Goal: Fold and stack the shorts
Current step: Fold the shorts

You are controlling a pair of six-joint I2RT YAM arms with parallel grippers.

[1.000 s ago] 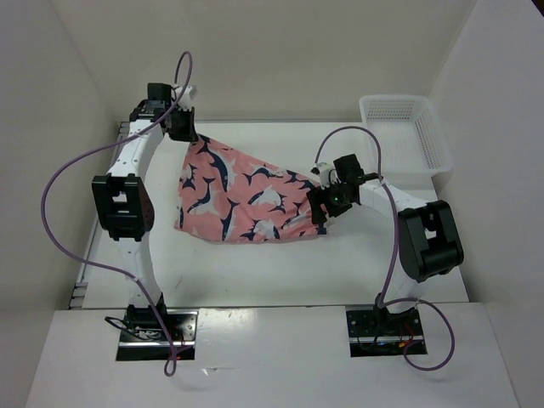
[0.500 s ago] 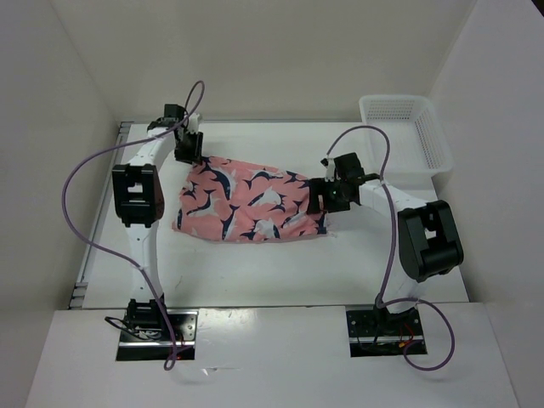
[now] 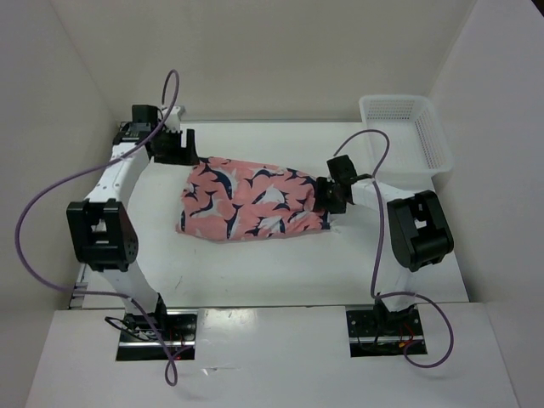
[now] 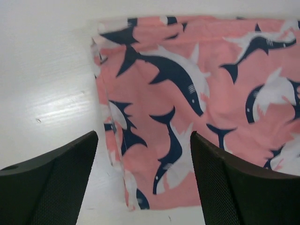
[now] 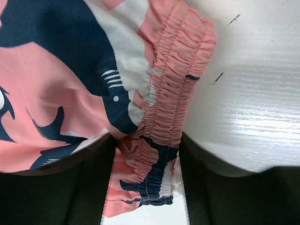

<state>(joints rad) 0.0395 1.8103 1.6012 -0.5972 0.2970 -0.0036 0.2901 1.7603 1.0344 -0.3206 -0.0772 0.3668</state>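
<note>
The salmon-pink shorts (image 3: 251,200) with navy-and-white shapes lie spread flat across the middle of the white table. My left gripper (image 3: 178,146) hovers at their far left corner. In the left wrist view it (image 4: 143,136) is open, with the shorts' edge (image 4: 187,93) lying loose below and between the two fingers. My right gripper (image 3: 327,197) is low at the right end of the shorts. In the right wrist view it (image 5: 146,140) has the gathered elastic waistband (image 5: 173,93) bunched between its fingers, touching both.
A white mesh basket (image 3: 404,127) stands at the back right corner of the table. White walls close in the back and both sides. Purple cables loop above both arms.
My left gripper opened and let go of the raised corner, then pulled back to the left. The shorts dropped flat. My right gripper's jaws narrowed onto the waistband.
</note>
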